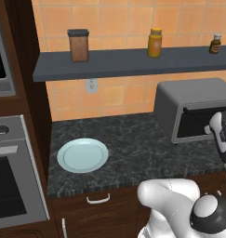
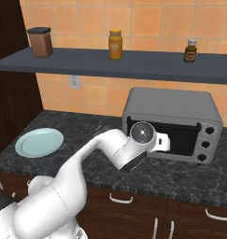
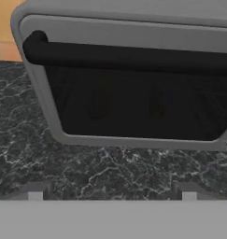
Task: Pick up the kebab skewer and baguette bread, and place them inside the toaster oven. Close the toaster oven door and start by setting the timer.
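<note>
Facing the shut toaster oven door [image 3: 133, 107], jaws parted.

1. No text, brand or number can be read anywhere.
2. The jars on the shelf [image 2: 133, 70] carry labels too small and blurred to make out.

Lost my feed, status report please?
Gripper open, empty, facing toaster oven door. Door shut. Plate bare; skewer and baguette not sighted. Nothing in the way.
</note>
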Motion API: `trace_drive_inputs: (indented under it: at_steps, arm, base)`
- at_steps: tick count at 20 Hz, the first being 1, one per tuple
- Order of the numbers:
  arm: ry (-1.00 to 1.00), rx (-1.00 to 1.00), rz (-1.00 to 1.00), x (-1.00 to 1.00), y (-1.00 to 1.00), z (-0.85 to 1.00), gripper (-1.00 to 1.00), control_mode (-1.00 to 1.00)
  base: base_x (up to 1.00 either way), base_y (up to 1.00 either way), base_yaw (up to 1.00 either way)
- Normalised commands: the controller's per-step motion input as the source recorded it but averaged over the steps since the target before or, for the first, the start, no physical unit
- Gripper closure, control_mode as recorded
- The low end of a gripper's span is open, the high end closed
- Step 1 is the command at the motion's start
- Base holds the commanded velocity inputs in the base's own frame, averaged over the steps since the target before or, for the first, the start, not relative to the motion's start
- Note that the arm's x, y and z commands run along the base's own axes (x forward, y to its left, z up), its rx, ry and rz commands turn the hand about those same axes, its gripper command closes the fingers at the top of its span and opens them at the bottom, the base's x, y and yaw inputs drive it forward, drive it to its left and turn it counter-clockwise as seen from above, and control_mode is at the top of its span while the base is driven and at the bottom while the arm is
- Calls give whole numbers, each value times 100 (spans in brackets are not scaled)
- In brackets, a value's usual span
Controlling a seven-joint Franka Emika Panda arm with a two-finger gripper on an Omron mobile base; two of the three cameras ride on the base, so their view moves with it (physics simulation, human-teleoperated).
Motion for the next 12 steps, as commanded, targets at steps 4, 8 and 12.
trace_drive_inputs:
  at_steps: [4,8,12]
  arm:
    - [-8,0,10,-26,-77,0,-100,-100]
    - [-15,0,7,-21,-68,0,-100,-100]
    - [-23,0,9,-7,-57,0,-100,-100]
  base:
    - [0,0,0]
    - [0,0,0]
    - [0,0,0]
